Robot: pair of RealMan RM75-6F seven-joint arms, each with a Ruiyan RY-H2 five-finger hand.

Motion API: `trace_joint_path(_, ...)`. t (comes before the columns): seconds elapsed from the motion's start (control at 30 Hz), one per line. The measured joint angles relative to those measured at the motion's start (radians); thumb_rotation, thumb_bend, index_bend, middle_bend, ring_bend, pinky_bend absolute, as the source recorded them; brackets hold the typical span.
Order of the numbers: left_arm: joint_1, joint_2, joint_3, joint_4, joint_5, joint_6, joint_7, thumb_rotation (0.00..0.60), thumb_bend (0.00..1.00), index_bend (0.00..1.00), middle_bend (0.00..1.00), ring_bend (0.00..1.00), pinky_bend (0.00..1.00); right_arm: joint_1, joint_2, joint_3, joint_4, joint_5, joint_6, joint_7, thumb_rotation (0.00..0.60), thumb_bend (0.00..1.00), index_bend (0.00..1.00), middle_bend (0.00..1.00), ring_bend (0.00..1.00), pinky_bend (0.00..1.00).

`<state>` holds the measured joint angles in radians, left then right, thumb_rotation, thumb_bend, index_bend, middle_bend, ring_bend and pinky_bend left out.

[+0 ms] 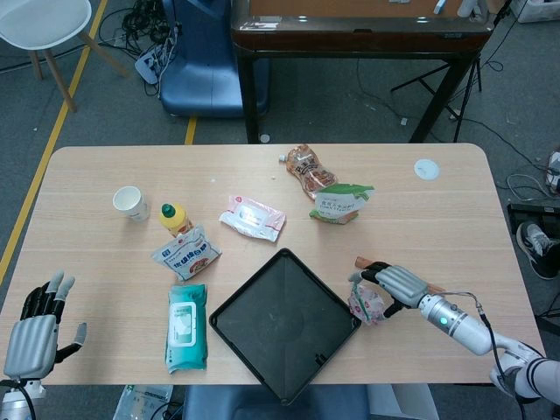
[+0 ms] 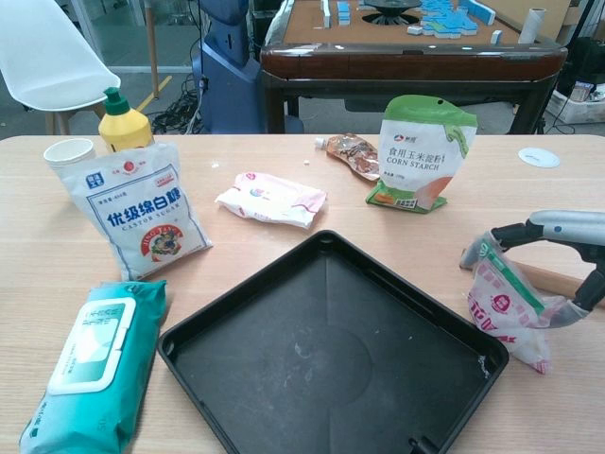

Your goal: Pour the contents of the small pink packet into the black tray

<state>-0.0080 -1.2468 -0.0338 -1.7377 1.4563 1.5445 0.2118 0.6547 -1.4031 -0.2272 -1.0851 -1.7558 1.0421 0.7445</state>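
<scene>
The small pink packet [image 1: 366,304] [image 2: 507,310] hangs low at the black tray's right corner, gripped by my right hand [image 1: 398,283] [image 2: 558,248] from above. Its bottom end looks to touch the tray rim, but I cannot be sure. The black tray [image 1: 229,310] [image 2: 236,301] lies at the front middle of the table, turned like a diamond, with nothing in it but a few specks. My left hand [image 1: 35,326] hovers at the front left corner, fingers spread, holding nothing; only the head view shows it.
A wooden stick [image 2: 548,278] lies behind the packet. Behind the tray stand a corn starch bag [image 2: 420,152], a white-pink wipes pack [image 2: 271,199] and a brown packet [image 2: 354,154]. At the left are a sugar bag [image 2: 135,209], a yellow bottle [image 2: 123,122], a paper cup [image 2: 69,153] and teal wipes [image 2: 90,353].
</scene>
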Motion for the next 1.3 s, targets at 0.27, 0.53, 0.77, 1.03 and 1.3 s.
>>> trace_joint_path(0.27,-0.005,-0.006,0.002,0.001,0.003,-0.008,0.004,0.600,0.37,0.08,0.00,0.00,0.03,-0.048,-0.001,0.017,-0.002,0.036,0.032,-0.089,0.600,0.00,0.10,0.20,0.12,0.08)
trace_joint_path(0.53,-0.005,-0.008,0.005,-0.004,0.007,-0.008,0.010,0.600,0.37,0.08,0.00,0.00,0.03,-0.079,-0.001,0.022,-0.016,0.056,0.024,-0.196,0.600,0.00,0.13,0.24,0.12,0.08)
trace_joint_path(0.77,0.000,-0.005,0.009,-0.003,0.010,-0.002,0.003,0.600,0.37,0.08,0.00,0.00,0.03,-0.099,-0.041,0.027,0.010,0.056,0.027,-0.259,0.600,0.00,0.15,0.24,0.12,0.08)
trace_joint_path(1.03,0.005,0.002,0.010,-0.004,0.008,0.002,-0.002,0.600,0.37,0.08,0.00,0.00,0.03,-0.121,-0.110,0.037,0.089,0.050,0.050,-0.276,0.600,0.00,0.23,0.24,0.12,0.08)
trace_joint_path(1.3,0.005,0.001,0.012,-0.004,0.010,-0.001,-0.003,0.600,0.37,0.08,0.00,0.00,0.03,-0.126,-0.120,0.048,0.103,0.052,0.052,-0.285,0.600,0.00,0.27,0.24,0.12,0.08)
